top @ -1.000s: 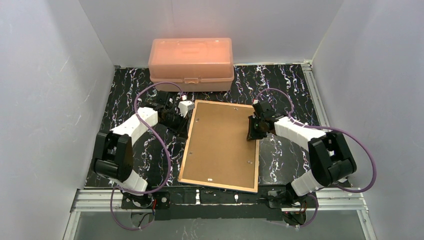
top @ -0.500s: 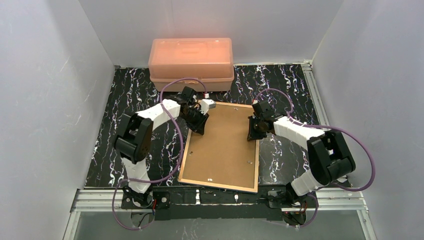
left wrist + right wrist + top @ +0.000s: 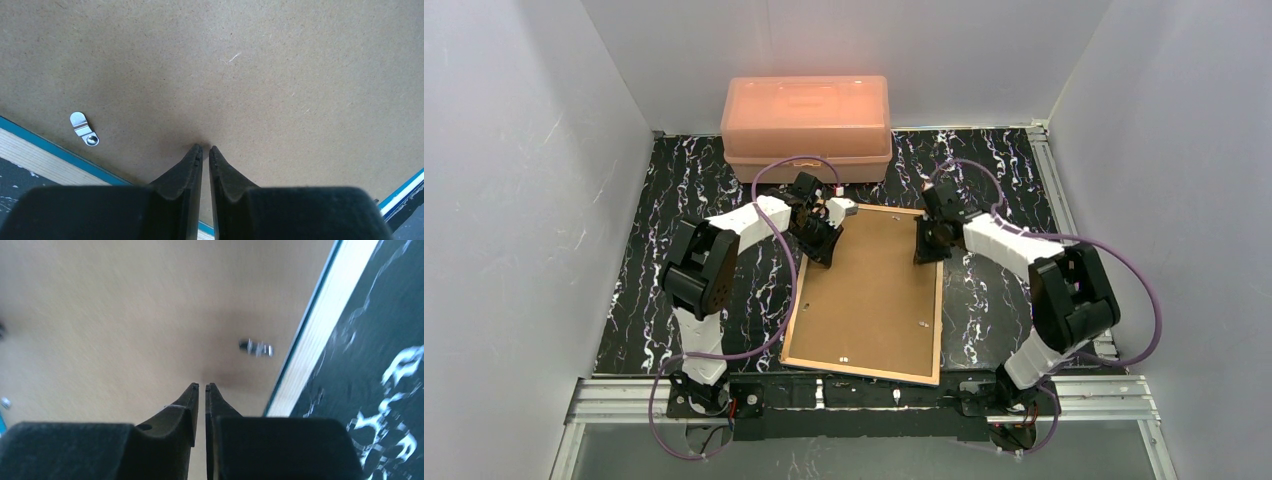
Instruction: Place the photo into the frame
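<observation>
The frame (image 3: 864, 290) lay back-up in the middle of the table (image 3: 674, 180) with its brown backing board showing. It sat slightly askew, one short side at the near edge and the other toward the far edge. My left gripper (image 3: 826, 250) stood over the frame's far-left corner. Its fingers were pinched to a thin slit with nothing between them, tips down at the board just inside the blue-lined rim, near a small metal tab (image 3: 84, 129). My right gripper (image 3: 926, 250) stood by the far-right corner, likewise all but closed and empty, tips at the board with a blurred tab (image 3: 255, 347) just beside. A salmon box (image 3: 806, 125) sat at the far edge.
</observation>
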You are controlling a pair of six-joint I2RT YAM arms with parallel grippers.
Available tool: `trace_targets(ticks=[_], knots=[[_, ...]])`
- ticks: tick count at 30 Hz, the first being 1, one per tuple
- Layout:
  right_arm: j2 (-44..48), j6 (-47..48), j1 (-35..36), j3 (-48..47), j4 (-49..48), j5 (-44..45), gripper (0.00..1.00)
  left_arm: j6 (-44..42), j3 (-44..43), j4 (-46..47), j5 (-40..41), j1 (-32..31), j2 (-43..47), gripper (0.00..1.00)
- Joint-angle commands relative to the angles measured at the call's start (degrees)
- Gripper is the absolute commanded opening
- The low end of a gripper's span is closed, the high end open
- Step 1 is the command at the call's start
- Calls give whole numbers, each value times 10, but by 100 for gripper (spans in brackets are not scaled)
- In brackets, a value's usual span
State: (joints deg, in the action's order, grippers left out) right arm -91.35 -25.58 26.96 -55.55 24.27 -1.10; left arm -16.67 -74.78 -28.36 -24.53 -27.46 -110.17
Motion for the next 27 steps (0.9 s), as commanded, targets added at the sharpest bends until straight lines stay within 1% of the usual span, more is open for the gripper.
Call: trace_targets(ticks=[1,4,9,11,19,24,27], knots=[[-37,17,-21,-116,0,44,18,-1,-4,-32,36,2,-3,10],[-79,28,-35,-163,3,65,15,1,-14,-39,35,3,6,9],[-129,40,-41,-209,7,96,8,-1,-17,-44,40,3,12,8],[-142,43,-43,-203,8,101,8,-1,-14,-41,44,4,12,7],[-174,37,-54,-134,-29,91,6,-4,4,-32,48,11,16,6],[-174,35,-55,-119,-37,83,4,-1,-23,-39,39,31,27,6],[-163,33,-55,-129,-33,78,4,-3,-48,-34,44,41,20,5]])
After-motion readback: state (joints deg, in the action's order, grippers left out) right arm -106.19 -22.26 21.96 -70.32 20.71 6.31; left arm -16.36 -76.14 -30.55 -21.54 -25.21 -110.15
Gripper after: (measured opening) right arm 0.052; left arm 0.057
